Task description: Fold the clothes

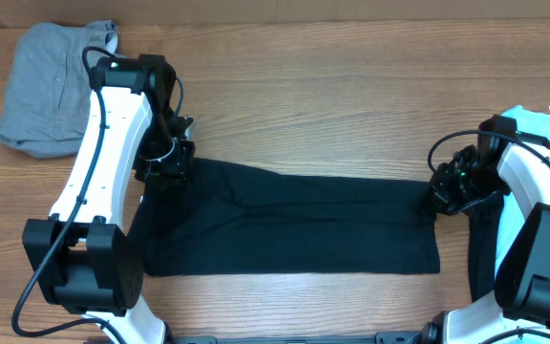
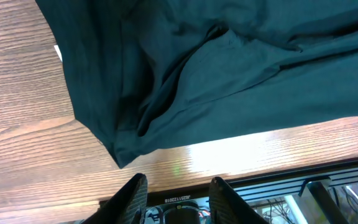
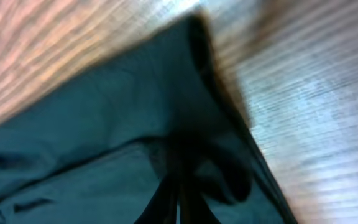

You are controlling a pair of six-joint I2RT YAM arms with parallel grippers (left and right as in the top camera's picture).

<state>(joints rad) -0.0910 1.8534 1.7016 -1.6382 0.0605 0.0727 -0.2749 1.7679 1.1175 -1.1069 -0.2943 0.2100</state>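
Observation:
A black T-shirt [image 1: 294, 225] lies spread in a long folded band across the middle of the wooden table. My left gripper [image 1: 165, 164] is at its upper left corner; in the left wrist view its fingers [image 2: 174, 186] are open and empty, just off the shirt's corner [image 2: 185, 81]. My right gripper [image 1: 439, 196] is at the shirt's right edge; in the right wrist view its fingers [image 3: 179, 199] are closed together on a bunched fold of the black fabric [image 3: 117, 124]. The view is blurred.
A grey garment [image 1: 51, 86] lies crumpled at the far left of the table. A light blue garment [image 1: 547, 143] lies at the right edge under the right arm, with another dark piece [image 1: 483, 253] beside it.

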